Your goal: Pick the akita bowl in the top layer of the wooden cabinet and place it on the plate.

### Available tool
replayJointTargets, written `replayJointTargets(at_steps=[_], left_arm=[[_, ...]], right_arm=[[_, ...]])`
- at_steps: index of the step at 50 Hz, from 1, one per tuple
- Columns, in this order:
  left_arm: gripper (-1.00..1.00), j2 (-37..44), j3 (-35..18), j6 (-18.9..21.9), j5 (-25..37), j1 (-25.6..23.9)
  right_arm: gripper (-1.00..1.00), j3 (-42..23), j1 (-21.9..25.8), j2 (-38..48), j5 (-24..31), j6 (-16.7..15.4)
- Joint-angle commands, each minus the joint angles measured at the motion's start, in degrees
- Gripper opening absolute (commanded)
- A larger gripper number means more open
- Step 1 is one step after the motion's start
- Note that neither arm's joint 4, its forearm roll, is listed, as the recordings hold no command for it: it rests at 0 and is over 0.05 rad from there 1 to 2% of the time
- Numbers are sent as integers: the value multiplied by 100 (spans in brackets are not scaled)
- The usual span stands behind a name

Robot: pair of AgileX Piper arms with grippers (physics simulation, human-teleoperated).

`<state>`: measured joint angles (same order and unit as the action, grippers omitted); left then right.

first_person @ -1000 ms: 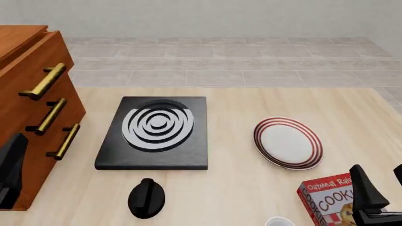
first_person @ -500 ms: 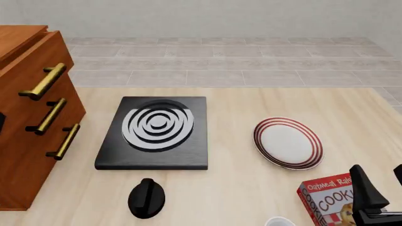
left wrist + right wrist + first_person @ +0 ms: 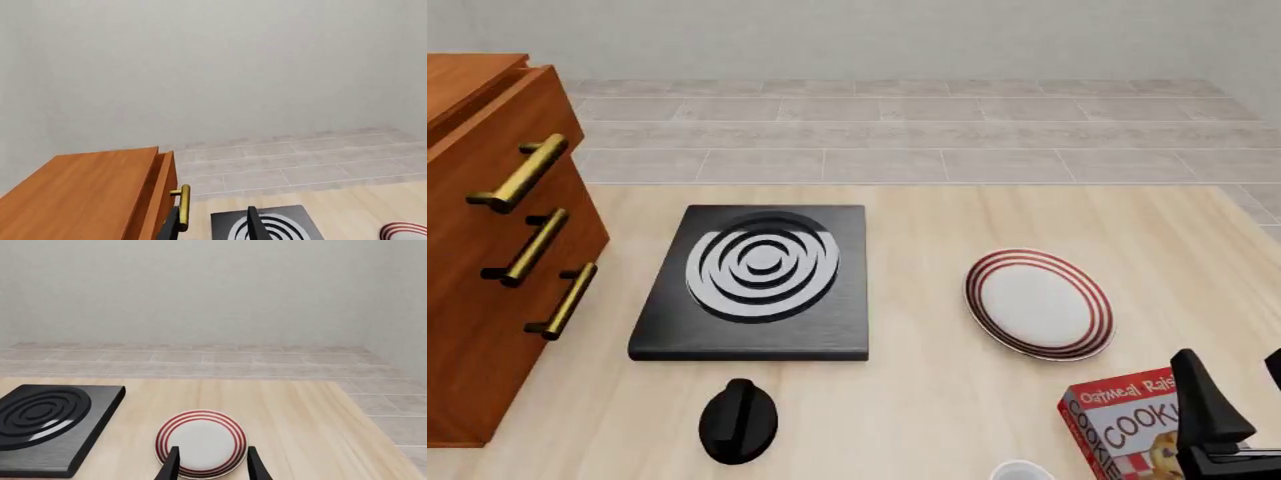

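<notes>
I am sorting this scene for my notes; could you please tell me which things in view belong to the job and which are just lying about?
Job:
wooden cabinet
top layer, closed, so no bowl shows
plate, bare
left tool
right tool

Lying about:
black slab with white rings
black knob
cookie box
white object at the near edge

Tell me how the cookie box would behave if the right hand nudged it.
The cookie box looks like thin printed card, so probably light and apt to slide on the smooth table. It seems to lie flat beside the right hand, so a push would hardly tip it. Its walls may dent under a squeeze.
</notes>
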<state>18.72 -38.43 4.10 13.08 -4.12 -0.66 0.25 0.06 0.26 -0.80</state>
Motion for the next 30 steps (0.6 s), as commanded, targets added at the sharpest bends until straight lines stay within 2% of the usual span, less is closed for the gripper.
replayJointTargets(at_steps=[1, 4, 8, 18, 20, 23, 30], left_arm=[[100, 458, -389, 59, 140, 172], [100, 614, -592, -25, 239, 193], [100, 802, -891, 197, 412, 314], [100, 1278, -1423, 143, 786, 294], [100, 1463, -1552, 244, 910, 314], [100, 1614, -1731, 12, 1054, 268], [100, 1919, -1904, 238, 1323, 306]], right_arm=[[100, -5, -12, -2, -4, 8], [100, -5, -12, -3, -3, 9], [100, -3, -13, -2, -3, 10], [100, -5, -8, -3, 1, 7], [100, -4, -5, -3, 4, 6], [100, -3, -8, -2, 6, 13], [100, 1, -12, -3, 4, 19]])
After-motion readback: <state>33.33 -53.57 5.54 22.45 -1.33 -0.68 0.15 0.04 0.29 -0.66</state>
